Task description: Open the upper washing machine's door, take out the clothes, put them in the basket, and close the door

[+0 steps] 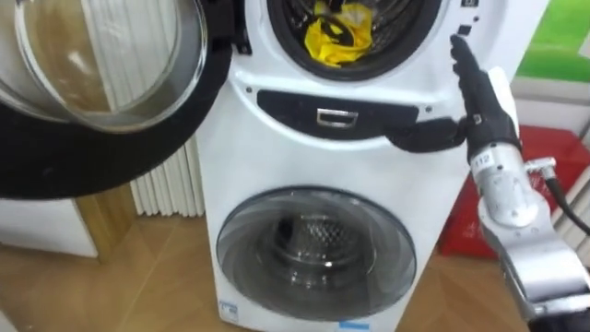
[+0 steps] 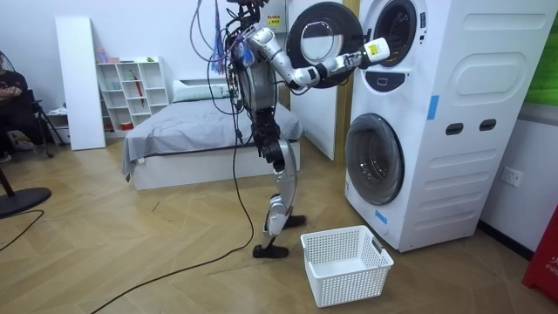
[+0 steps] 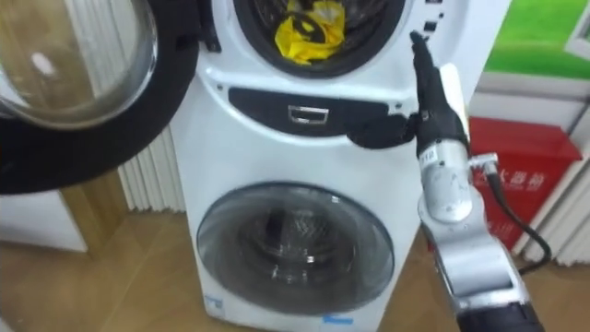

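A yellow cloth (image 1: 336, 32) lies in the drum of the upper washing machine (image 1: 369, 111), whose round door (image 1: 92, 101) hangs open to the left. My right hand (image 1: 481, 92) is raised in front of the machine, just right of the drum opening with the fingertips at the cloth's level. Its fingers are straight and point up, the thumb sticks out to the left, and it holds nothing. In the room view I stand facing the stacked machines (image 2: 418, 113) with that arm stretched out toward the upper opening, the right hand (image 2: 373, 50) at its rim.
The lower machine's glass door (image 1: 313, 249) is shut. A white laundry basket (image 2: 344, 262) sits on the wooden floor beside my feet. A red box (image 3: 516, 175) stands right of the machines, a white radiator (image 1: 166, 184) to their left. A bed (image 2: 192, 131) is behind me.
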Controlling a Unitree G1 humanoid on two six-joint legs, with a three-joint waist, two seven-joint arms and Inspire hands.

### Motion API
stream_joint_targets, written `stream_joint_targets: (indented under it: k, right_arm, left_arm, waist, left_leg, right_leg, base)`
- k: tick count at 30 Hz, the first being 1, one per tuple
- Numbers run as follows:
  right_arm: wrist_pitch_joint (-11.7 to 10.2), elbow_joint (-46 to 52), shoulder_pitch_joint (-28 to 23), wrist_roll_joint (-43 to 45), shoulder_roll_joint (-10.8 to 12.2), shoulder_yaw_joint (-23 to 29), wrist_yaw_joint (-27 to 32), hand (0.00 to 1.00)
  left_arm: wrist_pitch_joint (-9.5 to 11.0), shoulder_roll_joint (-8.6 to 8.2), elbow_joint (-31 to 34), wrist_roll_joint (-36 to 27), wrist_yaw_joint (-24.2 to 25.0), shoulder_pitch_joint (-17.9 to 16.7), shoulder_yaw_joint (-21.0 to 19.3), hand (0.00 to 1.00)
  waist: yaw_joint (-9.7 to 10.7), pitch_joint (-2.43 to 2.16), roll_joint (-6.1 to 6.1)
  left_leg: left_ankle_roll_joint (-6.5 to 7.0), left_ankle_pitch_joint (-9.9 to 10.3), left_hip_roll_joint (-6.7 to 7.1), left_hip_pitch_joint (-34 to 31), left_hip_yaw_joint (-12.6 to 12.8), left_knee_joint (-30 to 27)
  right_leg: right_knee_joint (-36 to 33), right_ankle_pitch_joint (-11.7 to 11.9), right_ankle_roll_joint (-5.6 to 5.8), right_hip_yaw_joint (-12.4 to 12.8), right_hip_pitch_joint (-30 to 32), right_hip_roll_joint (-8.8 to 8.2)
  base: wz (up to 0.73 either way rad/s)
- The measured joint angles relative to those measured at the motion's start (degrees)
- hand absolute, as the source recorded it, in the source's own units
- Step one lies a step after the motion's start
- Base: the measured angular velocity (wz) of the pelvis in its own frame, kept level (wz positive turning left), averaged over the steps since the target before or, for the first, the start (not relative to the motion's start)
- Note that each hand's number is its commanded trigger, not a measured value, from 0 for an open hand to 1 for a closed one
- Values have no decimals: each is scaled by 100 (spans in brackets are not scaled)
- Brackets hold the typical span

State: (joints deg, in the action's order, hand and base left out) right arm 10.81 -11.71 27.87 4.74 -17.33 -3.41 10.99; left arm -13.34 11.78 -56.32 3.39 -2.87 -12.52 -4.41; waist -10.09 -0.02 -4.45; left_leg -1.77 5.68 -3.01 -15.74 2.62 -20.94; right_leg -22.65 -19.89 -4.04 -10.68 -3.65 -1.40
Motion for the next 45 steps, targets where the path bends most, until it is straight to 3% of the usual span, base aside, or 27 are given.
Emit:
stream_joint_targets:
  k: [1,3,4,6,7,8,10,11,13,15,17,18,20,21,22,23,24,25,26,28,31,34,37,45]
  right_arm:
    - [-2,35,1,-22,-14,-1,2,0]
    - [-3,164,3,-199,-103,8,0,0]
    - [5,318,-12,-296,-126,0,-35,0]
    - [-102,883,-372,-534,-111,-43,-6,0]
    - [-196,1113,-452,-645,-218,-38,-122,0]
    - [-193,1231,-463,-778,-261,-37,-142,0]
    - [-193,1404,-533,-1184,-326,1,-166,0]
    - [-193,1462,-570,-1205,-348,20,-168,0]
    - [-185,1517,-605,-1201,-387,13,-182,0]
    - [-158,1518,-607,-1200,-387,17,-241,0]
    - [-93,1515,-682,-1189,-385,48,-228,0]
    - [-48,1503,-692,-1191,-384,103,-177,0]
    - [65,1500,-691,-1210,-381,116,-170,0]
    - [115,1500,-689,-1216,-376,112,-196,0]
    - [179,1505,-645,-1173,-371,77,-277,0]
    - [227,1505,-622,-1116,-353,67,-299,0]
    - [297,1523,-588,-992,-326,51,-409,0]
    - [302,1551,-563,-934,-327,23,-567,0]
    - [303,1567,-546,-933,-327,21,-626,0]
    - [431,1747,-538,-877,-329,18,-696,0]
    - [435,1891,-538,-882,-336,4,-740,0]
    - [435,1917,-538,-967,-346,10,-732,0]
    - [433,1936,-538,-995,-365,21,-725,0]
    - [434,2170,-538,-998,-393,11,-863,0]
  left_arm:
    - [17,69,-4,2,-5,-85,2,0]
    - [36,100,-5,2,5,-104,-2,0]
    - [44,90,-4,-6,21,-96,0,0]
    - [35,88,13,-9,82,-112,2,0]
    - [53,96,44,6,116,-50,3,0]
    - [72,115,52,7,127,-9,2,0]
    - [166,202,79,7,141,121,3,0]
    - [206,216,101,6,146,167,3,0]
    - [329,301,108,-9,182,302,7,0]
    - [337,350,106,-36,185,346,7,0]
    - [336,354,107,43,190,386,9,0]
    - [336,356,106,64,191,374,11,0]
    - [318,356,94,66,206,316,43,0]
    - [298,367,93,64,232,295,37,0]
    - [284,380,95,68,240,286,5,0]
    - [284,384,97,71,250,287,-1,0]
    - [284,376,97,95,274,261,-18,0]
    - [282,370,100,135,317,216,-31,0]
    - [282,367,102,135,336,201,-29,0]
    - [284,329,107,135,341,130,-19,0]
    - [284,285,140,160,341,93,8,0]
    - [285,317,147,293,344,5,8,0]
    - [285,312,143,321,360,-50,8,0]
    - [285,275,96,347,356,141,6,0]
  waist:
    - [19,-65,-85]
    - [102,-94,-203]
    - [110,-112,-249]
    - [250,-67,-240]
    - [278,-26,-185]
    - [305,-17,-173]
    - [371,-4,-170]
    - [380,-1,-175]
    - [420,9,-189]
    - [562,29,-224]
    - [576,33,-215]
    - [578,20,-175]
    - [533,52,-111]
    - [477,87,-53]
    - [385,96,-15]
    - [340,93,-14]
    - [341,85,-7]
    - [376,80,-5]
    - [383,79,-6]
    - [418,58,-41]
    - [424,25,59]
    - [421,8,128]
    - [424,8,120]
    - [467,12,95]
  left_leg:
    - [64,-374,125,60,-75,220]
    - [208,-551,302,143,-117,255]
    - [281,-485,402,142,-69,158]
    - [364,-273,481,148,30,-8]
    - [400,-143,539,145,75,-91]
    - [424,-105,594,149,118,-85]
    - [507,44,770,237,234,-52]
    - [576,99,805,258,266,-60]
    - [695,180,963,354,358,-68]
    - [799,257,1085,371,338,-170]
    - [870,306,1119,460,339,-195]
    - [918,338,1124,504,316,-213]
    - [958,354,1186,565,28,-225]
    - [990,368,1183,593,-210,-264]
    - [1001,363,1181,580,-445,-255]
    - [1008,347,1177,578,-558,-237]
    - [1014,296,1178,590,-778,-188]
    - [1001,255,1182,628,-1003,-149]
    - [989,247,1185,644,-1094,-142]
    - [961,237,1212,626,-1187,-127]
    - [929,215,1289,601,-1427,-95]
    - [805,132,1271,673,-1510,18]
    - [749,82,1221,730,-1515,126]
    - [634,29,1125,730,-1585,256]
  right_leg:
    - [17,-38,91,0,-56,-53]
    - [132,-96,202,-29,-150,-156]
    - [211,-123,269,-45,-215,-265]
    - [287,-139,362,-45,-346,-375]
    - [236,-173,434,-36,-372,-458]
    - [167,-203,486,-36,-365,-509]
    - [-319,-320,685,-45,-230,-758]
    - [-486,-334,711,-43,-176,-810]
    - [-1472,-329,758,21,223,-1100]
    - [-2123,-183,877,57,477,-1285]
    - [-2463,19,877,159,602,-1358]
    - [-2516,138,874,206,658,-1344]
    - [-2513,325,860,218,678,-1267]
    - [-2417,410,829,245,680,-1122]
    - [-2217,276,786,267,776,-888]
    - [-2070,182,757,267,825,-791]
    - [-1627,58,708,214,849,-529]
    - [-995,58,662,210,737,-273]
    - [-696,104,616,228,678,-161]
    - [-32,689,493,266,579,67]
    - [352,753,261,168,425,136]
    - [646,755,239,25,278,129]
    - [800,760,224,-256,162,97]
    - [1019,806,62,-591,62,150]
  base:
    - [8]
    - [20]
    - [11]
    - [-8]
    - [-23]
    - [-22]
    - [-14]
    - [-12]
    - [-9]
    - [11]
    - [6]
    - [-11]
    - [-34]
    - [-61]
    - [-68]
    - [-74]
    - [-55]
    - [-41]
    - [-16]
    - [-1]
    - [2]
    - [14]
    - [13]
    - [9]
